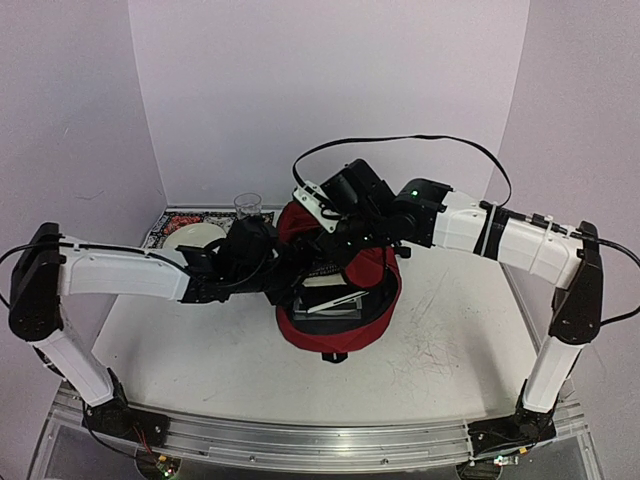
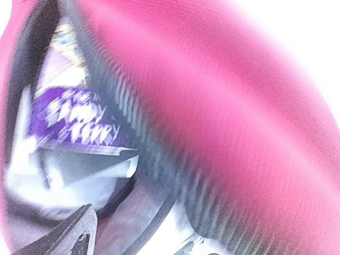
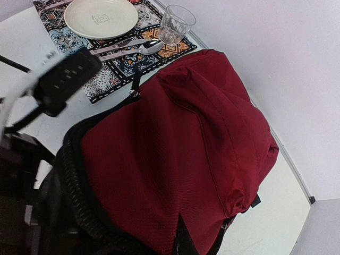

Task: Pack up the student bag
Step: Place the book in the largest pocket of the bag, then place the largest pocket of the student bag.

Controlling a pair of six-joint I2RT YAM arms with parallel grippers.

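The student bag [image 1: 345,330] is sitting mid-table, mouth gaping, with a glass [image 1: 247,206] and a plate [image 1: 195,236] at its ten o'clock. The main danger is starting on the left: your left gripper [image 1: 272,268] is reaching into the mouth from the bag's nine o'clock. Any pull back along that line is likely to catch the black zip [image 2: 143,159] or drag the soft bag toward the glass. The books [image 1: 330,297] are lying unevenly inside, so a nudge could tip them out. At twelve o'clock the raised flap is depending on a thin pinch; if it slips, the flap is falling onto the left wrist. As for the left claw, only one finger [image 2: 77,234] is showing in the blurred wrist view, beside a purple book [image 2: 74,119]. You cannot tell its spread, and nothing is showing in it. Your right gripper [image 1: 335,222] is fully closed, its fingertip [image 3: 179,236] pressing on red fabric, apparently gripping the flap.
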